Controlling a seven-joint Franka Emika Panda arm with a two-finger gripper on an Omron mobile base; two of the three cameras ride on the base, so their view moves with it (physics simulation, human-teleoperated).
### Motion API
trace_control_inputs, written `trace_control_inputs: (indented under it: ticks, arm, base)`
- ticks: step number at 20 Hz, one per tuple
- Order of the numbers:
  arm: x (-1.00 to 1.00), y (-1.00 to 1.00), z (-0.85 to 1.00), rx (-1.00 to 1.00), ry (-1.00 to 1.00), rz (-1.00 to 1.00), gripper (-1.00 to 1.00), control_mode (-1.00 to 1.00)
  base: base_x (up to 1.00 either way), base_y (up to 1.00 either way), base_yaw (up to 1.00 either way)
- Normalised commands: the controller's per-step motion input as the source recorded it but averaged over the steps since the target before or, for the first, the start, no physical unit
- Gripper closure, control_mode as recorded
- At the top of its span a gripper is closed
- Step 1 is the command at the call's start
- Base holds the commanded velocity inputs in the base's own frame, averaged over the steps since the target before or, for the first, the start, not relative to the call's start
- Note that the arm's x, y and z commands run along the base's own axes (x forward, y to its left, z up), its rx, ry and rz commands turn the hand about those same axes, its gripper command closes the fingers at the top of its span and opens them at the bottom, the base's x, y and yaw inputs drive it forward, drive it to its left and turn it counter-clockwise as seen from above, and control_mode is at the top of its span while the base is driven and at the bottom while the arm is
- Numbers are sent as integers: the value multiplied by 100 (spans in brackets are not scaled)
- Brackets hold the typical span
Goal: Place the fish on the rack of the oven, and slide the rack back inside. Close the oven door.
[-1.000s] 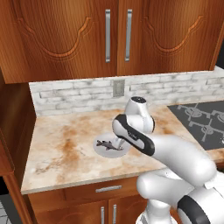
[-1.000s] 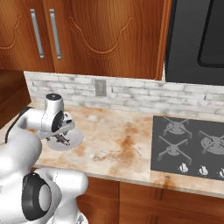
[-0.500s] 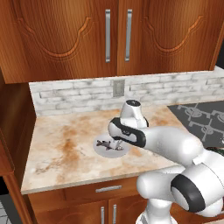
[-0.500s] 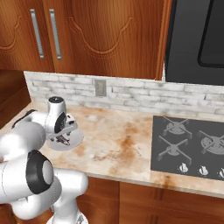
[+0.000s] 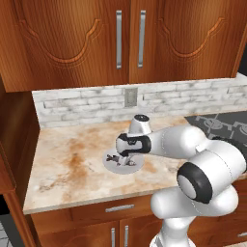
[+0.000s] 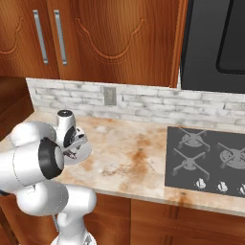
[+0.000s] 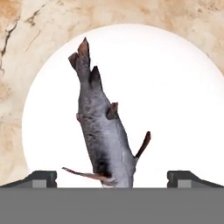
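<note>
Arm [image 5: 193,144] is glossy white, fat rounded links, with dark grey-black bands and disc caps at the joints. Wrist ends in a white cylinder with a dark round top cap. Gripper [image 7: 112,177]: two small dark blocky fingertips [image 7: 41,178].

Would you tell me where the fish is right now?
The fish lies on the round plate on the marble counter, left of the cooktop, directly under the open gripper.

Kitchen: wood cabinets [image 5: 96,38], marble counter [image 6: 134,158], gas hob [image 6: 206,160], tile backsplash [image 5: 82,103].
</note>
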Motion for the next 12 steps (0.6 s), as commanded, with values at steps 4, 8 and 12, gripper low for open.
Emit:
trace_control_inputs:
  ticks: [4, 8, 12]
  arm:
    - [22, 14, -34, -3, 0, 0, -100, -100]
    - [17, 21, -32, -4, 0, 0, -100, -100]
    - [5, 15, -30, -4, 0, 0, 100, -100]
  base:
    - [0, 0, 0]
    - [0, 0, 0]
    - [0, 0, 0]
